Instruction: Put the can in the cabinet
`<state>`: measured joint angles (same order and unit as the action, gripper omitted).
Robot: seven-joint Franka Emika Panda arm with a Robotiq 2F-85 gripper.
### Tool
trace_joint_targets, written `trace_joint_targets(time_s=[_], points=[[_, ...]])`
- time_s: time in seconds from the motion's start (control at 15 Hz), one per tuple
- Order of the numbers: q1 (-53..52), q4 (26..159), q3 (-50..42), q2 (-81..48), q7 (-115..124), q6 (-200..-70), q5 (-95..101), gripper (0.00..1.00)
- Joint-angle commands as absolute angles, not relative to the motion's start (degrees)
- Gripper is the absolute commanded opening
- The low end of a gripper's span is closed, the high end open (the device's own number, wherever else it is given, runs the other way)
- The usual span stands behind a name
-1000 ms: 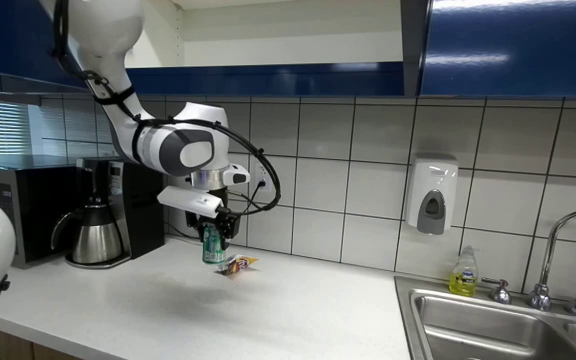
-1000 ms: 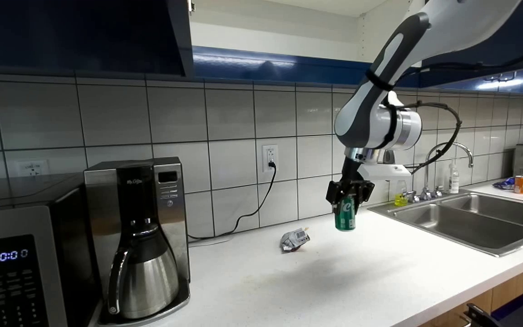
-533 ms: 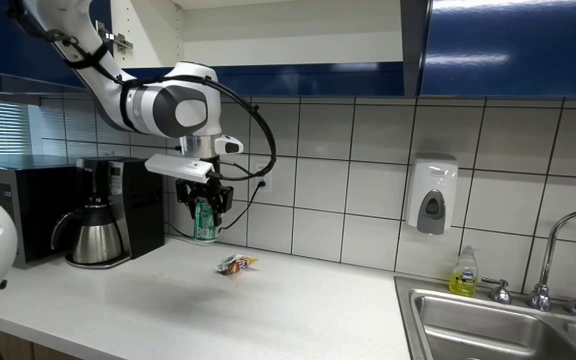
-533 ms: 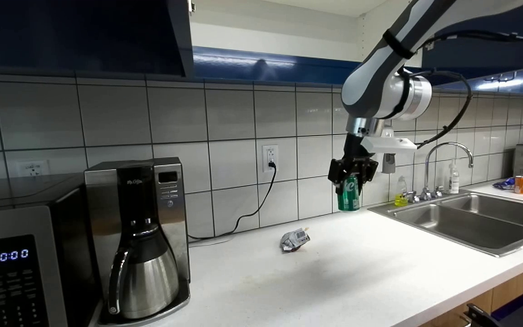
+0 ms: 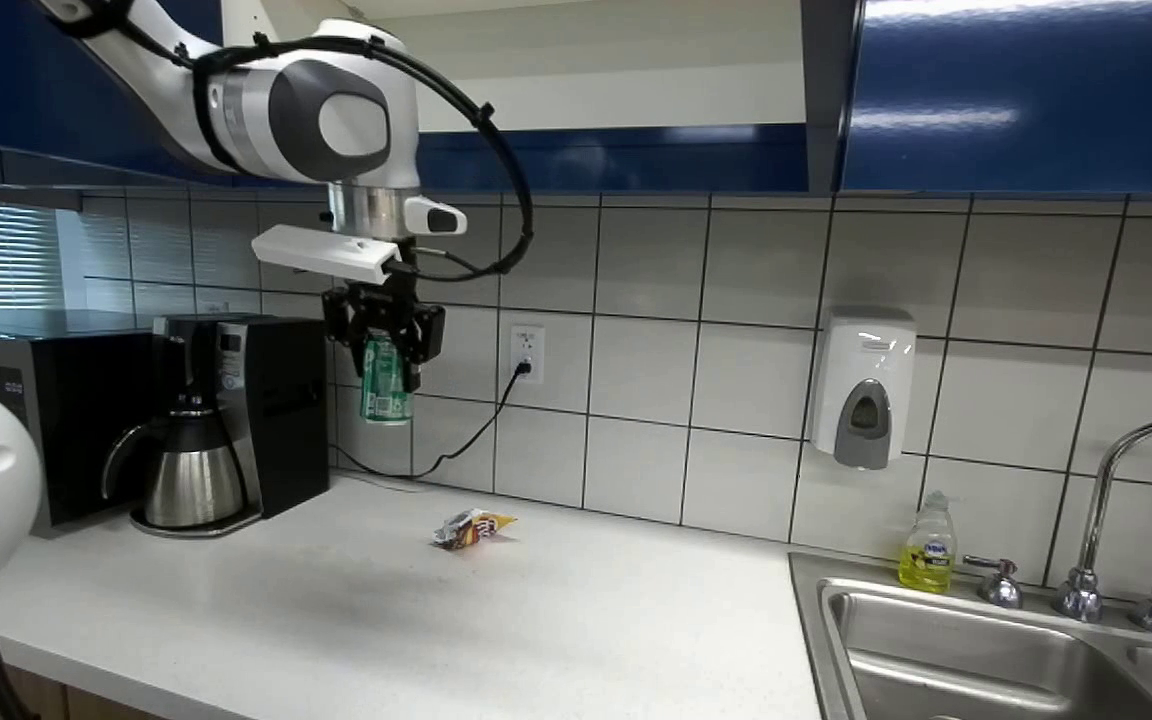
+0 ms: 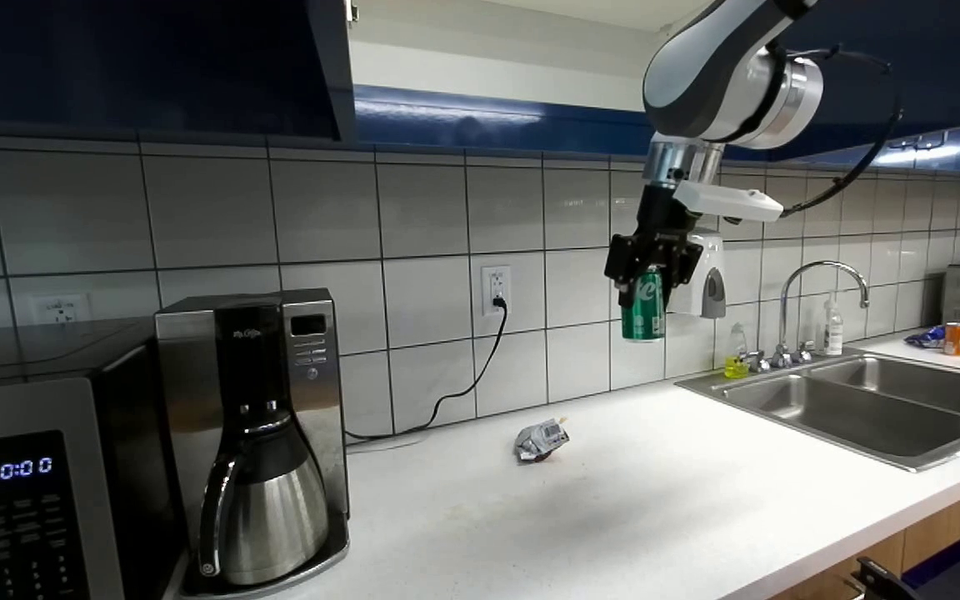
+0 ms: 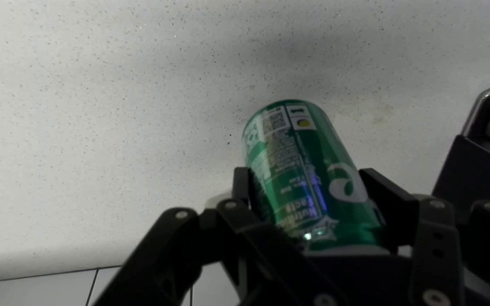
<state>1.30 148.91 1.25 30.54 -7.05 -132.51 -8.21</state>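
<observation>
One can point(image 7: 300, 165), glossy green printed cylinder, which I hold aloft in my black gripper point(image 6: 647, 292), jaws parted to its width; below, speckled white counter point(image 7: 100, 127).

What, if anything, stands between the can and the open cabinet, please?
Only the blue lower edge of the cabinet: the can, in the hand, hangs below it and probably must rise past it. Nothing else visible blocks the way, though the arm hides part of the cabinet.

There are two sink basins point(image 6: 872, 421), one faucet point(image 5: 1097, 515) and one green can point(image 6: 643, 312)
</observation>
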Motion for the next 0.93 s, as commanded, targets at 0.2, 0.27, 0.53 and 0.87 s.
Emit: trace_joint_targets(time_s=[0.2, 0.27, 0.53, 0.87], points=[[0.0, 144.8, 0.4, 38.5, -4.1, -123.7, -7.4, 0.41], [0.0, 144.2, 0.5, 39.2, -3.8, -122.9, -7.4, 0.41], [-0.5, 141.4, 0.7, 41.2, -2.9, -120.9, -7.7, 0.41], [-1.1, 137.6, 1.2, 42.4, -1.9, -120.0, -7.7, 0.41]])
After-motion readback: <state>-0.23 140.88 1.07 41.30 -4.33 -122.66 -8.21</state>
